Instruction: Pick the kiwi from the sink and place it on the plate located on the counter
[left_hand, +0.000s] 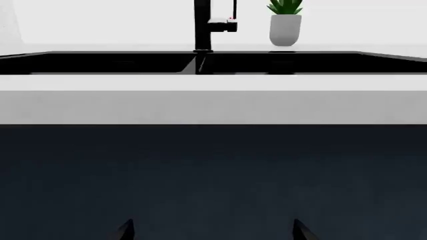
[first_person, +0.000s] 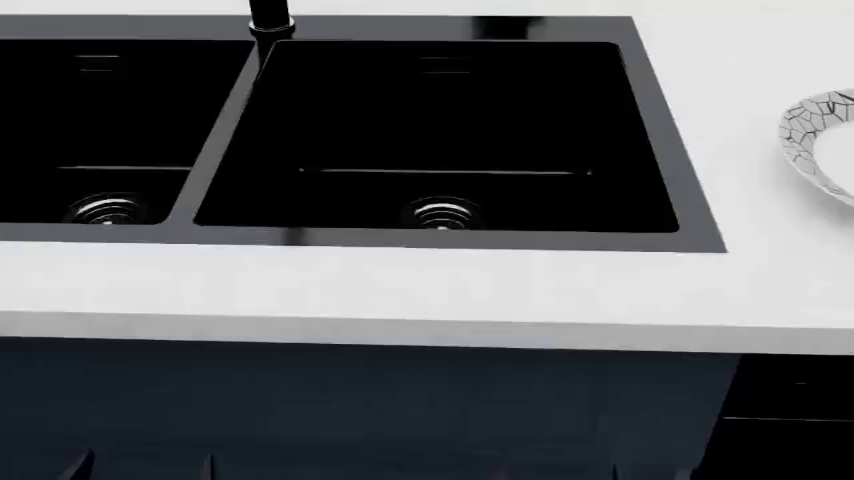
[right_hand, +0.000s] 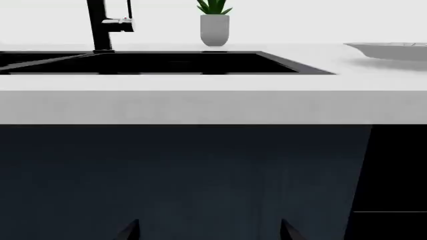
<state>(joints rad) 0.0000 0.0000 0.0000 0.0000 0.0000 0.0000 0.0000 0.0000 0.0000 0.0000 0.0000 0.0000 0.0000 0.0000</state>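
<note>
The black double-basin sink (first_person: 441, 238) lies in the white counter (first_person: 400, 292), with a chrome drain (first_person: 439, 213) in each basin. No kiwi shows in any view; the near parts of the basins are hidden behind the rim. The patterned white plate (first_person: 819, 142) sits on the counter to the right of the sink, cut by the frame edge, and also shows in the right wrist view (right_hand: 390, 50). My left gripper (left_hand: 212, 231) and right gripper (right_hand: 209, 231) are both open and empty, low in front of the dark cabinet, below counter height.
A black faucet (first_person: 270, 18) stands behind the divider between the basins. A small plant in a white pot (left_hand: 285, 29) stands at the back of the counter. Dark cabinet fronts (first_person: 374, 410) fill the space below the counter edge.
</note>
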